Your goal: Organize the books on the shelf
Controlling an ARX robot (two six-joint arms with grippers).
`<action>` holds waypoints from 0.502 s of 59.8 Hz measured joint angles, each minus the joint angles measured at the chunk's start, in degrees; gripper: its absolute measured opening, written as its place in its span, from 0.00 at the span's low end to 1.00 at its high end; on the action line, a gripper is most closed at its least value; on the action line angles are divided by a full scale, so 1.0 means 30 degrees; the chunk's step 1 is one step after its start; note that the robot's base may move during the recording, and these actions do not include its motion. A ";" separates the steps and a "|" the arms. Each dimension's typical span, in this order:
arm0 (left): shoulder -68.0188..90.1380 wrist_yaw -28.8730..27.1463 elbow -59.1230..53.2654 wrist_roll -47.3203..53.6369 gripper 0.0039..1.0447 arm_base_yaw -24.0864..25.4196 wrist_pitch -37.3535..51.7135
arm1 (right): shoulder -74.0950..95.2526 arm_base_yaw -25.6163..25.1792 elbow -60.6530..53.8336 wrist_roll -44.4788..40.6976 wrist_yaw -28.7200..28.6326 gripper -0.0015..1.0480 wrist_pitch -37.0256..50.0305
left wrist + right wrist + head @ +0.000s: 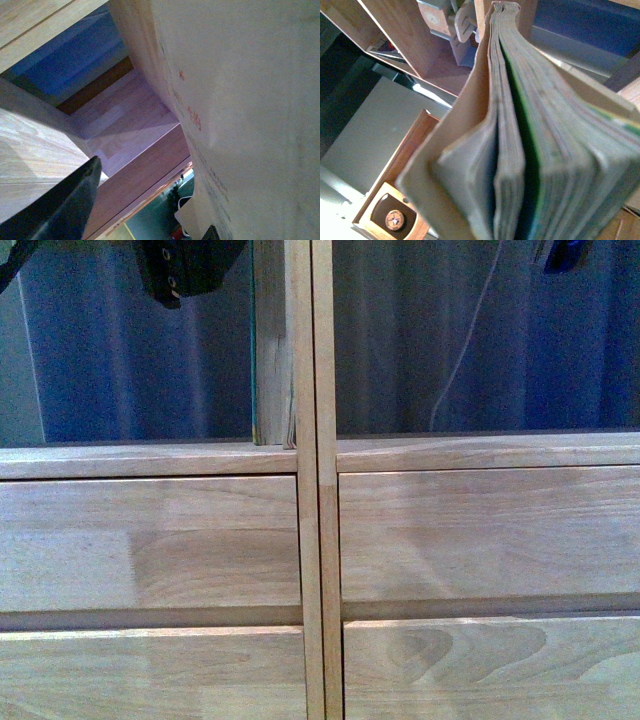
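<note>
The light wood shelf (150,540) fills the front view, with plain drawer fronts and open compartments above. The books (535,150) show edge-on in the right wrist view: several thin softcovers pressed together, one with a green edge, in a tan outer cover. My right gripper is shut on them; its fingers are hidden behind the pages. In the front view other books stand upright (270,340) against the central post (322,480), teal edge to the left. My left gripper (140,220) is open beside a pale book cover (240,100); it shows at the top left of the front view (175,270).
A blue curtain (130,350) shows through the backless compartments. A white cable (465,330) hangs behind the right compartment. A darker brown cabinet (405,45) and a wooden box (395,210) show in the right wrist view.
</note>
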 joint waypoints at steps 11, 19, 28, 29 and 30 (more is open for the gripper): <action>-0.0379 -0.0066 -0.0255 0.0379 0.48 -0.0466 -0.0080 | 0.0000 0.0000 0.0000 -0.0015 -0.0007 0.07 0.0000; -0.0998 -0.0044 -0.0736 0.0670 0.31 -0.0670 0.0058 | 0.0000 -0.0007 0.0000 -0.0015 -0.0007 0.07 0.0000; -0.1472 -0.0044 -0.0933 0.0678 0.10 -0.0721 0.0160 | 0.0000 0.0000 0.0000 -0.0168 -0.0029 0.07 0.0000; -0.1508 -0.0051 -0.0940 0.0670 0.09 -0.0721 0.0153 | 0.0000 0.0000 0.0000 -0.0168 -0.0036 0.07 0.0000; -0.1552 -0.0058 -0.0940 0.0663 0.07 -0.0721 0.0146 | 0.0000 0.0000 0.0000 -0.0182 -0.0080 0.07 0.0000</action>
